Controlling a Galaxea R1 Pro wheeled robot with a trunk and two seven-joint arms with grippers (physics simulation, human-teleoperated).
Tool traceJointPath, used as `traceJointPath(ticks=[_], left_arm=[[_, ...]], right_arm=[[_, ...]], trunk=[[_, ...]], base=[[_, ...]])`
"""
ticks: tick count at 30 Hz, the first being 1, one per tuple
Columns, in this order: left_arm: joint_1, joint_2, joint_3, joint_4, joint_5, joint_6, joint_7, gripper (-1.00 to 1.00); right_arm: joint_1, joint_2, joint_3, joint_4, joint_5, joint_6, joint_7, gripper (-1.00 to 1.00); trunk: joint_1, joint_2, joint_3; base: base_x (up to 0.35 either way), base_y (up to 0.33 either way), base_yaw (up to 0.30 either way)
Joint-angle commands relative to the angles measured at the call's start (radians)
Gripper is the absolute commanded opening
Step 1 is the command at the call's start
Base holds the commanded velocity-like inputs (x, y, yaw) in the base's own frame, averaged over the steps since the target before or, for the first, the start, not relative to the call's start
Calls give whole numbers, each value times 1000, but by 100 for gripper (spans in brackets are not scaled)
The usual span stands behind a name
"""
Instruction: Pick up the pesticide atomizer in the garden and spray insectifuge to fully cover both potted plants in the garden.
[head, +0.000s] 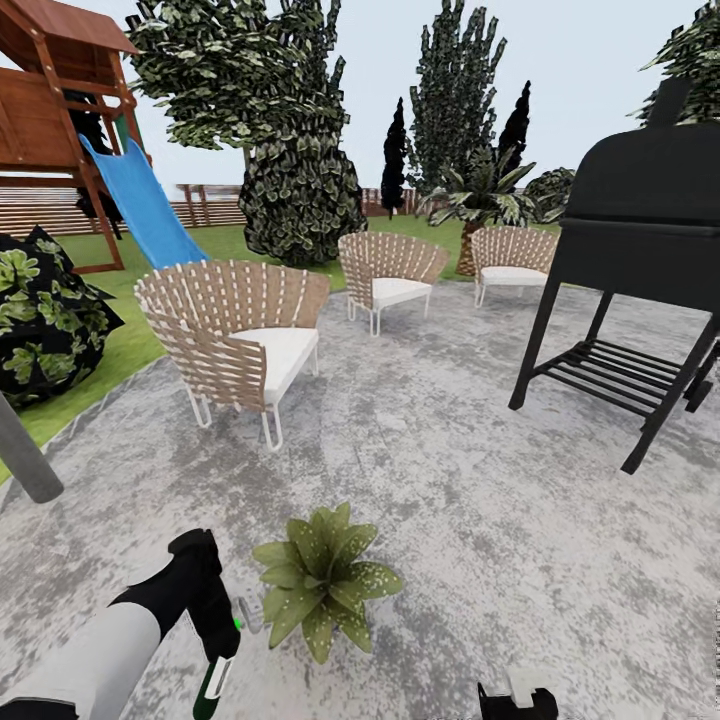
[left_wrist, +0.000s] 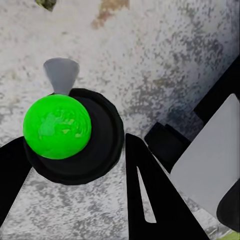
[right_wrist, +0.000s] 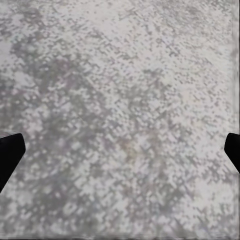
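Three tub-shaped woven tan-strap chairs with white seat cushions stand on thin white metal legs: the nearest (head: 235, 340) at left centre, a second (head: 390, 275) behind it, a third (head: 513, 262) further right, near the second. A black barrel grill on a splayed black stand with a slatted lower shelf (head: 640, 270) occupies the right side, well apart from the nearest chair. A brown wooden play tower (head: 55, 110) with a blue slide (head: 145, 205) stands at upper left. A dark round ivy-like shrub (head: 45, 315) sits at the left edge. A grey post (head: 22, 450) leans below it. Tall dark-leaved trees (head: 290, 130) rise behind the chairs, a spiky palm-like bush (head: 485, 195) beside them.
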Motion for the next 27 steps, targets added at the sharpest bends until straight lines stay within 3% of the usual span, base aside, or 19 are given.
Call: traceJointPath(ticks=[1, 5, 8, 10, 22, 27], left_arm=[[0, 2, -4, -2, -2, 5, 1, -100], [1, 10, -8, -2, -15, 1, 0, -100], [0, 16, -4, -4, -16, -90, 3, -100], [0, 16, -3, -4, -16, -107, 6, -100], [0, 9, 3, -5, -13, -110, 10, -100], [1, 32, 1, -3, -14, -109, 9, -100]], right_arm=[[-1, 0, -8, 1, 11, -3, -3, 100], [-1, 0, -8, 2, 11, -3, -3, 100], [-1, 0, -8, 2, 11, -3, -3, 100], [-1, 0, -8, 2, 11, -3, -3, 100], [-1, 0, -8, 2, 11, -3, -3, 100], [-1, -1, -8, 3, 12, -3, -1, 100]], trunk=[[0, 0, -1], [0, 0, -1], [0, 0, -1], [0, 0, -1], [0, 0, -1], [0, 0, -1]], base=[[0, 0, -257], [0, 0, -263], [0, 0, -184], [0, 0, -30], [-17, 236, -2], [6, 80, 0]])
